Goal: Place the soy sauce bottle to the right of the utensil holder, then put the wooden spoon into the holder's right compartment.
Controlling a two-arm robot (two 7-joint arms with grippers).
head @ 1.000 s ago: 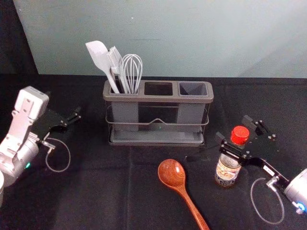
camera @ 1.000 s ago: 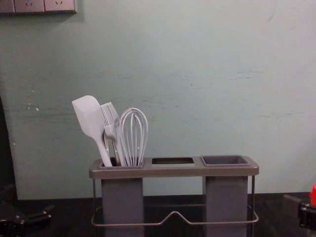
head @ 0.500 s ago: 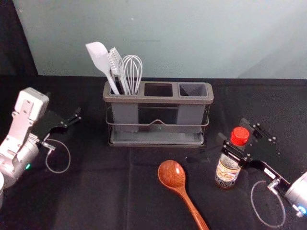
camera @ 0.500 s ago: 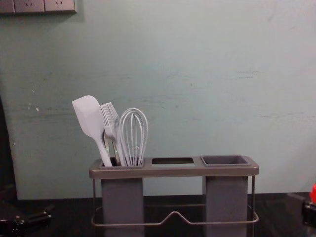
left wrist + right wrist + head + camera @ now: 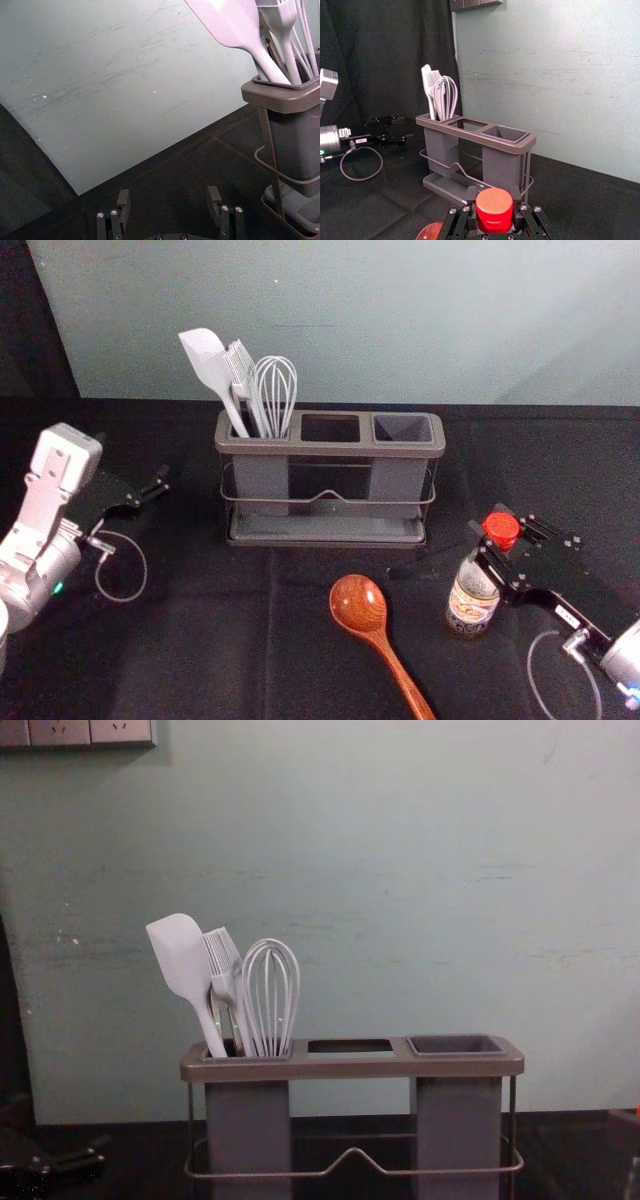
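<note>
Looking from near to far, we take the utensil holder (image 5: 330, 447) as our landmark. The nearest thing to us is the wooden spoon (image 5: 358, 602), which lies on the dark cloth (image 5: 200, 640) in front of the holder. Its bowl points towards the holder, and its handle comes nearer to us, slanting to the right. Beside the spoon, in front of the holder and a little past its right end, we find the soy sauce bottle (image 5: 474, 598). The right gripper (image 5: 488, 519) has closed on this bottle near the red cap (image 5: 494, 206), one finger at each side. If the bottle's base touches the cloth, we cannot tell. The left gripper (image 5: 140, 486) is well apart from the holder, to its left, and its two fingers stand wide. In the holder's left compartment we see a spatula (image 5: 206, 358), a brush (image 5: 241, 370) and a whisk (image 5: 276, 385), all upright or leaning. Behind the holder rises the pale wall (image 5: 400, 320).
</note>
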